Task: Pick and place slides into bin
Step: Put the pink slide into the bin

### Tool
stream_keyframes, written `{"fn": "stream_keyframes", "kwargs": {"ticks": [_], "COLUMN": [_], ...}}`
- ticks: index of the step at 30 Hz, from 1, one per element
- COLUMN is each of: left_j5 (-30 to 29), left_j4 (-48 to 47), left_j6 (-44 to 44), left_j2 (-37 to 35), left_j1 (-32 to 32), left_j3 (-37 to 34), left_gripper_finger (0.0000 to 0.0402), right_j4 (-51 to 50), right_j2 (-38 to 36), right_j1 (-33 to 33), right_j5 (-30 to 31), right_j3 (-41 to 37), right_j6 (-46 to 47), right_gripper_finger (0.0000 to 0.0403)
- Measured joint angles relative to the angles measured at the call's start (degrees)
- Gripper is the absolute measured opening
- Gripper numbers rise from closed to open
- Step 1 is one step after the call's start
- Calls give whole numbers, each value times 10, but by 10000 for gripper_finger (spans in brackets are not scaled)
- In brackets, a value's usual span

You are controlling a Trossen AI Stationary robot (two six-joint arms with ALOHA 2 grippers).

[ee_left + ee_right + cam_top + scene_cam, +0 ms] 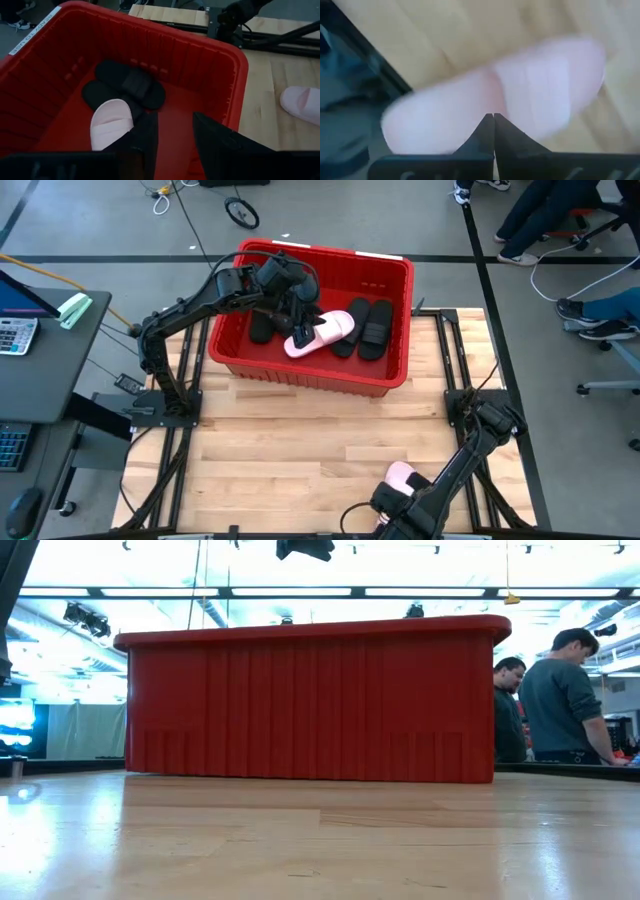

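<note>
Because the tall ribbed wall of the large bright red plastic bin [310,705] fills the low view, nothing inside it shows there, and only the left arm's jaws appear in that picture; two people stand in the room beyond the bin's right end. The high view shows what is inside: three matte black open-toe slides [374,327] and one pale pink slide [322,333], with part of the pile hidden under the left gripper [296,315], which hangs over the bin's interior. Its wrist view shows its jaws apart and gripping nothing, above the pink slide and two black ones on the bin floor. A second pale pink slide [401,475] lies on the wooden surface [300,440] well clear of the bin, near the front edge, partly covered by the right gripper [398,498]. In the right wrist view those jaws are pressed together just over this slide; whether they touch it is unclear.
</note>
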Motion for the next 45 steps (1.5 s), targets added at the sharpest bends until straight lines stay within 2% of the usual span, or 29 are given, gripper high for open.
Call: {"fn": "stream_keyframes", "kwargs": {"ticks": [2,5,8,12,15,27,31,39,45], "left_j5": [0,0,0,0,0,0,0,0,0], "left_j4": [0,0,0,0,0,0,0,0,0], "left_j6": [11,24,24,24,24,25,26,26,25], "left_j2": [1,1,1,1,1,1,1,1,1], "left_j1": [0,0,0,0,0,0,0,0,0], "left_j3": [0,0,0,0,0,0,0,0,0], "left_gripper_finger": [126,121,117,119,121,113,117,113,112], "right_j4": [-6,2,9,10,10,45,29,19,51], "right_j2": [5,8,5,-10,-15,-8,-7,-8,-8], "right_j1": [0,0,-2,-2,-9,-14,-12,-13,-13], "right_j5": [-41,-59,-52,-14,-16,-25,-23,12,-51], "right_j3": [0,0,0,0,0,-25,-29,-51,-119], "right_j6": [16,49,53,1,-14,-41,-64,-65,-70], "right_gripper_finger": [1,3,10,20,34,144,170,177,176]}}
